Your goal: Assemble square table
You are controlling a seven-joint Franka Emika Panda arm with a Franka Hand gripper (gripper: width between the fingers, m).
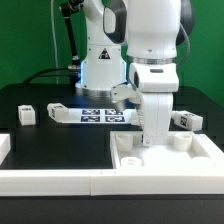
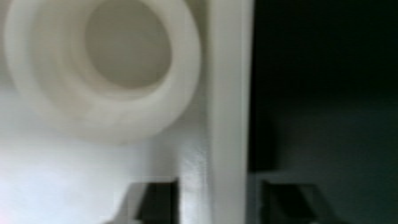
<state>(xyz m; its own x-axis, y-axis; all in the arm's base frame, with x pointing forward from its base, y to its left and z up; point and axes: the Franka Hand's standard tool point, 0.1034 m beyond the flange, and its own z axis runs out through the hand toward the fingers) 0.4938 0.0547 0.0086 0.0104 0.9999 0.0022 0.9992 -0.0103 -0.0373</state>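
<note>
On the matte black table [image 1: 55, 145], the white Franka arm [image 1: 150, 60] hid part of the large white plastic square tabletop [image 1: 200, 152], which lay front, at the exterior view's right. In the blurred wrist view its raised rim [image 2: 217, 100] ran between the narrowly set dark fingers [image 2: 151, 205] of the gripper [image 1: 152, 138]. Whether they touched it could not be told. A round moulded socket [image 2: 107, 60] was cut off.

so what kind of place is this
Probably a robot lab bench: an arm at a white tabletop on a black table, a marker board of tags, and a green backdrop.
</note>
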